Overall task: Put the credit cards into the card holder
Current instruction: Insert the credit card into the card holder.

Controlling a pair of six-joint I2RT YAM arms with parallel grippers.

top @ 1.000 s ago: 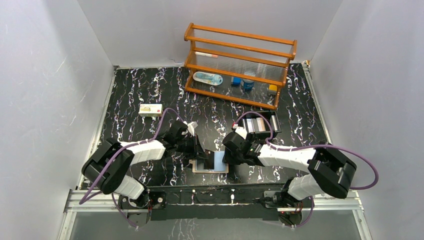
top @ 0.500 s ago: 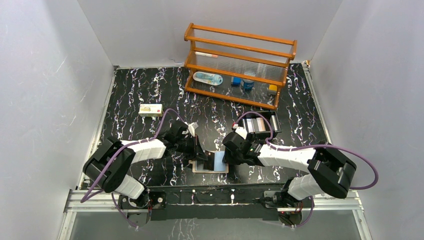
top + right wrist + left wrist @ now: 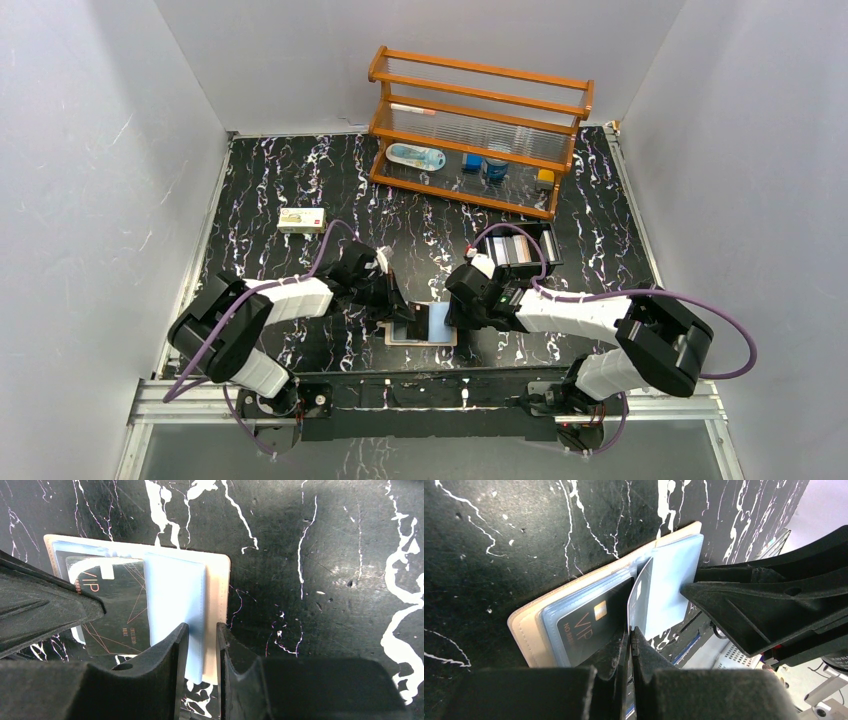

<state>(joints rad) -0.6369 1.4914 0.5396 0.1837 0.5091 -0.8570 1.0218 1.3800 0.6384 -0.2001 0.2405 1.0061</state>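
The left end effector [image 3: 630, 630] is clenched - its 2 fingers pinch the near edge of a thin greyish leaf [image 3: 640, 602] that stands on edge over the fold of the card holder [image 3: 521, 630]. Whether that leaf is a clear pocket or a card cannot be told. The tan card holder lies open and flat at the middle of the table's [image 3: 300, 170] near edge. Its left half carries a black VIP card [image 3: 584, 630] under a clear pocket.

The right end effector [image 3: 202, 627] is partly open and clamps nothing. Its 2 fingers straddle the near right corner of the holder's light blue sleeves, which lie flat on its right half, just beside the VIP card. Whether the fingertips press on it cannot be told.

The 2 end effectors face each other across the holder, close together, with the raised leaf between them.

A black-and-grey case [image 3: 520, 250] sits just beyond the right end effector. A small white box [image 3: 301, 220] lies toward the left edge - well apart from the holder. A wooden rack [image 3: 480, 72] stands along the far edge with small blue items on its bottom shelf.
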